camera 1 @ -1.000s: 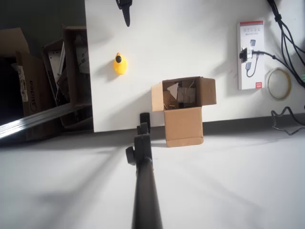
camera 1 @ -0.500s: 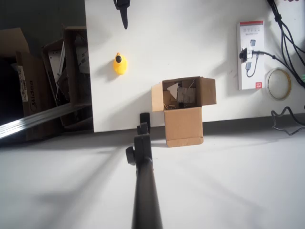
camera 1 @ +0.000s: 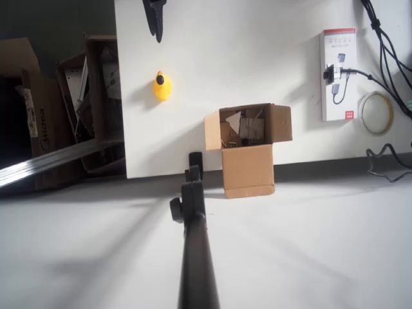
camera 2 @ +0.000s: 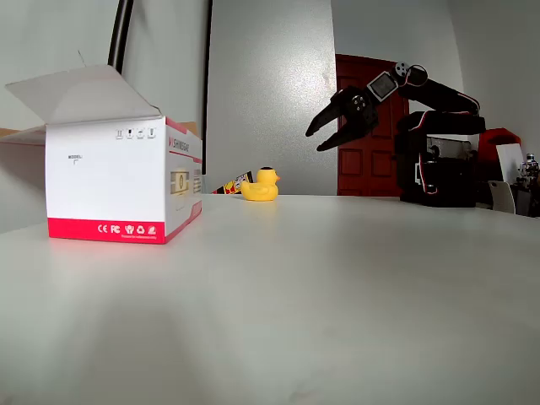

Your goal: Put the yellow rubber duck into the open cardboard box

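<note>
Your gripper [camera 2: 331, 133] hangs in the air with its two fingers spread apart and nothing between them, raised well above the tabletop [camera 2: 337, 278]. In the overhead view its dark tip [camera 1: 154, 19] pokes in from the top edge, up-picture of the yellow rubber duck [camera 1: 162, 86] and a little to its left.

The duck sits upright on the white tabletop [camera 1: 244, 58], apart from everything else; in the fixed view it [camera 2: 261, 185] is lower than the gripper and off to its left.

The step in hand looks like the approach, so bring the gripper down over the duck with the fingers kept wide. Straddle the round body rather than the head, since a rounded toy will likely squirt out of a pinch placed too high or off-centre. Close only once the fingertips are near the tabletop on either side.

The open cardboard box [camera 1: 247, 138] stands near the tabletop's front edge, down-picture and to the right of the duck, its flaps folded outward and clutter inside. Lift high enough to clear those flaps before you carry across.
</note>
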